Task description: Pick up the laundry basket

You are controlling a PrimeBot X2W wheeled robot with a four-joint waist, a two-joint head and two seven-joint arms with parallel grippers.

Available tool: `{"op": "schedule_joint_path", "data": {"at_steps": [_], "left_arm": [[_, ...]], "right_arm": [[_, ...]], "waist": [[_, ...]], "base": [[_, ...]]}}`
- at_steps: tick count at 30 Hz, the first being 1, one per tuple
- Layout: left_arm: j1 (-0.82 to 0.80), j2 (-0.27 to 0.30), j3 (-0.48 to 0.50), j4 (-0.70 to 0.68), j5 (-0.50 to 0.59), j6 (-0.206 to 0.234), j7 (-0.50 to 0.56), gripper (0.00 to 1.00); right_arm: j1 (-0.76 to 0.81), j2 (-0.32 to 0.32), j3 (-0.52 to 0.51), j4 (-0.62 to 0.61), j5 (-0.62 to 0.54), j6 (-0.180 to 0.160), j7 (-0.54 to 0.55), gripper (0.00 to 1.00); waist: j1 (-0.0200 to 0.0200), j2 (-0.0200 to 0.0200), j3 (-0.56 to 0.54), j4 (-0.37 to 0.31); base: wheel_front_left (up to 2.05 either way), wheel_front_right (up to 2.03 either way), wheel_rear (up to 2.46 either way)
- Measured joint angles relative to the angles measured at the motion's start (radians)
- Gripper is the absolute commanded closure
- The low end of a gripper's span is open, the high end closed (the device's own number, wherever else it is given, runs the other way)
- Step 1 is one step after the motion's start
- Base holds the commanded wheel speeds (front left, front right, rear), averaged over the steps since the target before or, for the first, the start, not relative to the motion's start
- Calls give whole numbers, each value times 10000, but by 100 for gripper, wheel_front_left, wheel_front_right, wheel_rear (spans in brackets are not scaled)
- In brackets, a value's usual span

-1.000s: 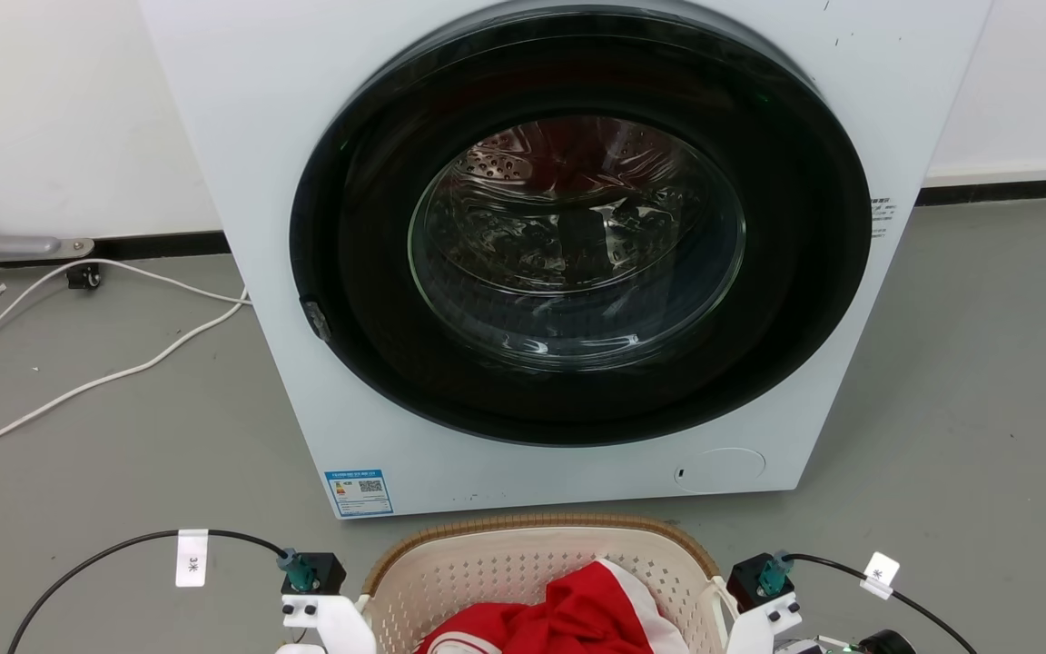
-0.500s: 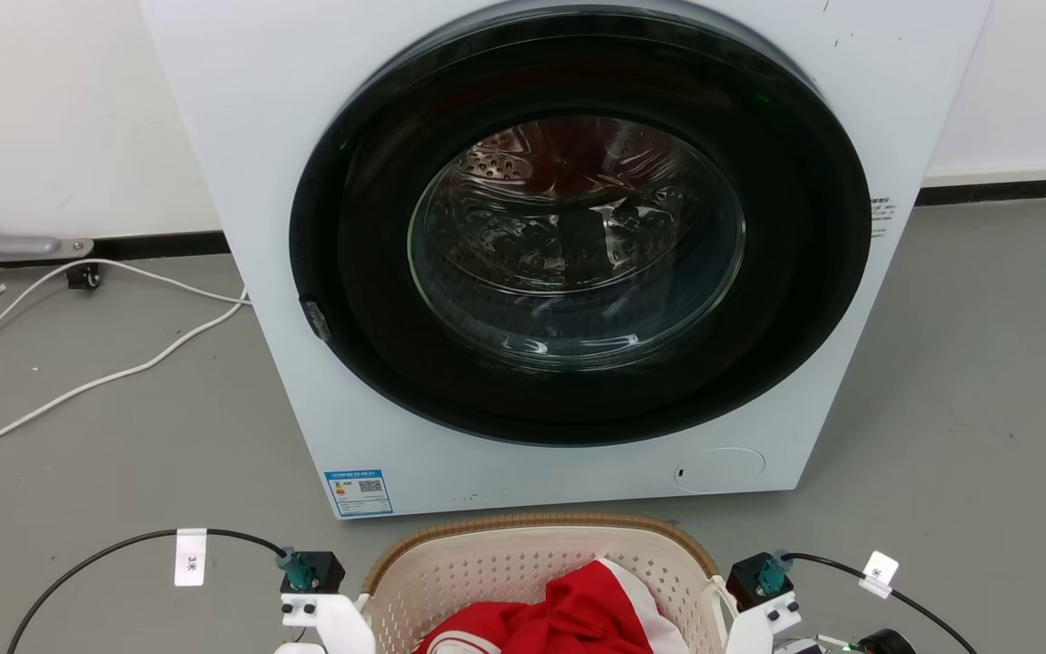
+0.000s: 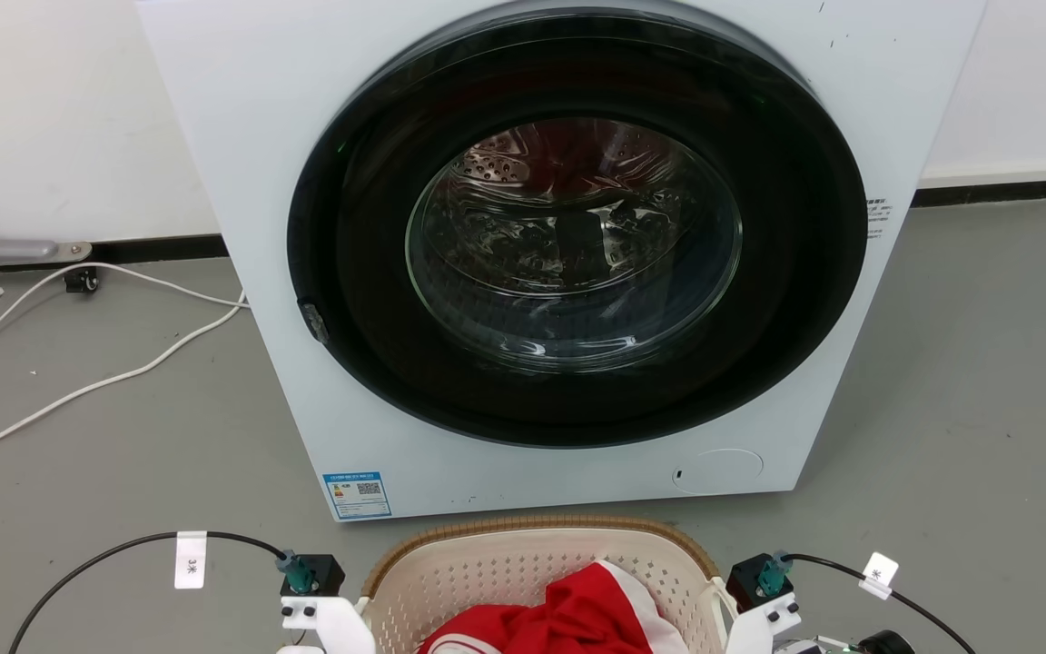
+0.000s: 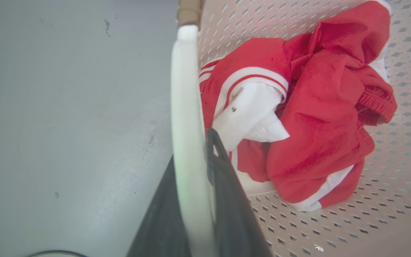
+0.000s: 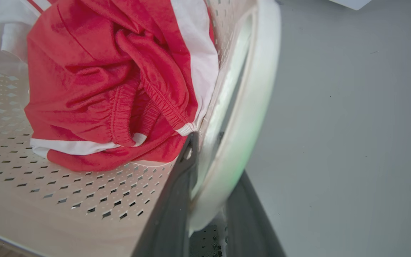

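Observation:
The cream perforated laundry basket (image 3: 487, 568) with its brown woven-look rim sits at the bottom centre of the head view, right in front of the washer. Red and white clothing (image 3: 568, 618) lies in it. In the left wrist view my left gripper (image 4: 193, 150) is shut on the basket's white side handle (image 4: 186, 89), with one dark finger inside the basket and the other outside. My right gripper (image 5: 214, 157) is shut the same way on the opposite white handle (image 5: 259, 89). Both wrist mounts flank the basket in the head view.
A white front-loading washing machine (image 3: 559, 245) with its round dark door closed stands just beyond the basket. White cables (image 3: 78, 391) trail over the grey floor at the left. Black labelled cables (image 3: 123, 545) run from each wrist. Open floor lies on both sides.
The washer and floor have shifted slightly in the head view, so the camera has moved a little. The basket and both wrists keep their place in the picture.

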Motion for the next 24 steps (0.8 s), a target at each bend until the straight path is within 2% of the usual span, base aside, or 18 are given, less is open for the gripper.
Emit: {"op": "schedule_joint_path", "data": {"at_steps": [24], "left_arm": [[-4, -21, -399, 81, -349, 0, -50, 100]], "right_arm": [[26, 0, 42, 13, 0, 0, 10, 100]], "waist": [[-1, 0, -21, 15]], "base": [[0, 0, 0]]}}
